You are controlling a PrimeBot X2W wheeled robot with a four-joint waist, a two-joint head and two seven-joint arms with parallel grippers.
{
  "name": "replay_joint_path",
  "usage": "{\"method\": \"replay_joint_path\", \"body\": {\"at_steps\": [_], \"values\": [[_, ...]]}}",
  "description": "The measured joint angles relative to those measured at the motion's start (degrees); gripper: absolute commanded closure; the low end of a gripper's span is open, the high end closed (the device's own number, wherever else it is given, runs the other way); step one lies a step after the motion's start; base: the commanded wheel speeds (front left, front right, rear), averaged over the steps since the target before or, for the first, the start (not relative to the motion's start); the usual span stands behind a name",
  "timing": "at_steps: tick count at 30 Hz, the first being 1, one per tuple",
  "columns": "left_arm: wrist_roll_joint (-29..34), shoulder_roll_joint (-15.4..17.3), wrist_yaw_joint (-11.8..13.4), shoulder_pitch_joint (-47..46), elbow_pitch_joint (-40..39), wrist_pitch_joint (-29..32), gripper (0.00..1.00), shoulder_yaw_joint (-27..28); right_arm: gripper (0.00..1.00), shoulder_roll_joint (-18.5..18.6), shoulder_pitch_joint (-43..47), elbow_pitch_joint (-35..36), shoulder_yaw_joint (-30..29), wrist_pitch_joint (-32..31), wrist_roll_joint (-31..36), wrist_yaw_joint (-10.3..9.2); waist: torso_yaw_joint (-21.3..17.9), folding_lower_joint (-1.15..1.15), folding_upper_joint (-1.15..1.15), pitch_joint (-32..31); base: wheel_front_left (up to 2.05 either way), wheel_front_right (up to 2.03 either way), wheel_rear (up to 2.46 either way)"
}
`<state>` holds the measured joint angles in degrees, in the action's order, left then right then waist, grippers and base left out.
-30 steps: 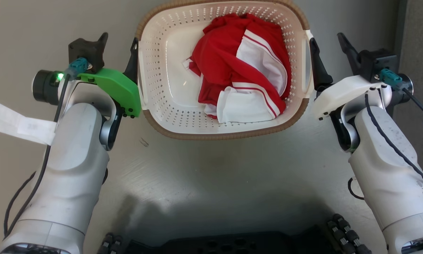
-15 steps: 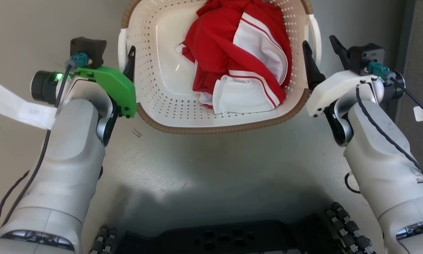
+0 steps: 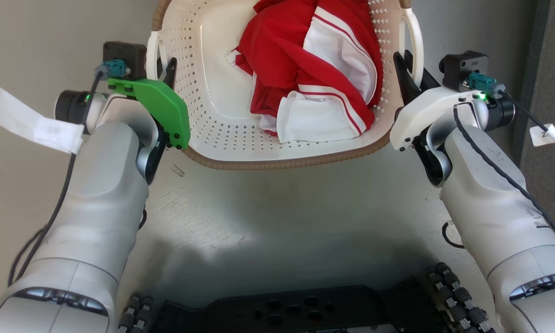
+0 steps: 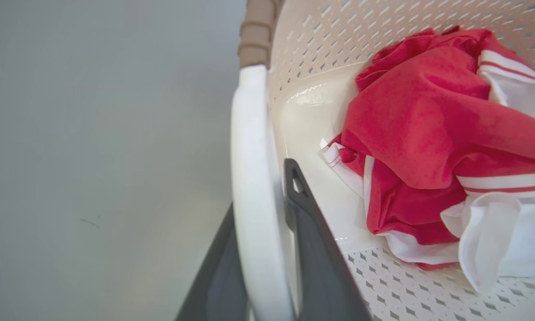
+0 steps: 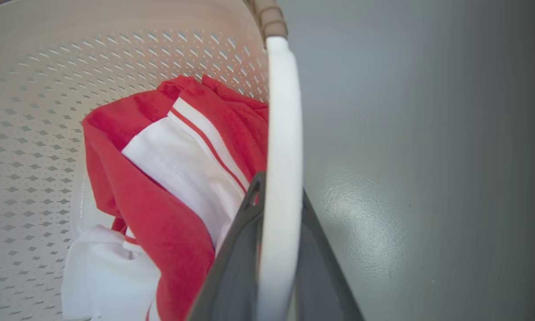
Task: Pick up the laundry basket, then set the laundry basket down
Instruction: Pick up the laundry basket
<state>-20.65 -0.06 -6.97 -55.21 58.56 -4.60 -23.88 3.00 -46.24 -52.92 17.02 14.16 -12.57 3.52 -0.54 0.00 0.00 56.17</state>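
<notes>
— Between the two arms, at the top of the head view, the basket (image 3: 282,163) is seen over the grey floor (image 3: 277,222), its brown near rim turned toward the robot.

— How is it gripped on the left?

— The left handle (image 3: 151,51) is straddled by the left gripper (image 3: 159,64). In the left wrist view, one dark finger is laid inside the perforated wall and the other outside it. The white bar is pinched between them, and no gap is seen.

— And on the right?

— The right handle (image 3: 416,41) is clamped in like manner by the right gripper (image 3: 411,64). In the right wrist view, one finger is pressed to each face of the bar.

— What is held inside?

— A red garment (image 3: 296,60) with white panels and stripes is bunched toward the right side. The bottom on the left side is left bare.

— Is the basket raised off the floor?

— That cannot be told. The underside is hidden, and its contact with the floor is not shown in any view.
</notes>
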Motion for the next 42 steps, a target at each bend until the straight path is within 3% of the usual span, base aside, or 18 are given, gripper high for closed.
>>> {"method": "replay_joint_path", "body": {"at_steps": [13,27,42], "values": [[-2.42,-0.42,-0.09,-0.69,3.93,-0.57,1.0,-0.35,1.0,-0.94,-0.82,-5.04,0.46,0.11,-1.03,1.02,-0.1,0.0,0.0,-1.66,0.0,0.0,0.0],[-6.13,-0.98,-0.58,0.73,7.33,-0.89,1.0,-2.19,1.0,-1.56,-0.74,-11.6,1.66,-0.68,-2.13,2.26,-0.5,0.0,0.0,-7.54,0.0,0.0,0.0],[-16.22,-0.85,-0.57,8.18,5.86,7.15,1.0,-7.3,1.0,-1.64,2.47,-16.46,4.17,-8.29,-7.09,4.02,-1.42,0.0,0.0,-18.0,0.0,0.0,0.0]]}}
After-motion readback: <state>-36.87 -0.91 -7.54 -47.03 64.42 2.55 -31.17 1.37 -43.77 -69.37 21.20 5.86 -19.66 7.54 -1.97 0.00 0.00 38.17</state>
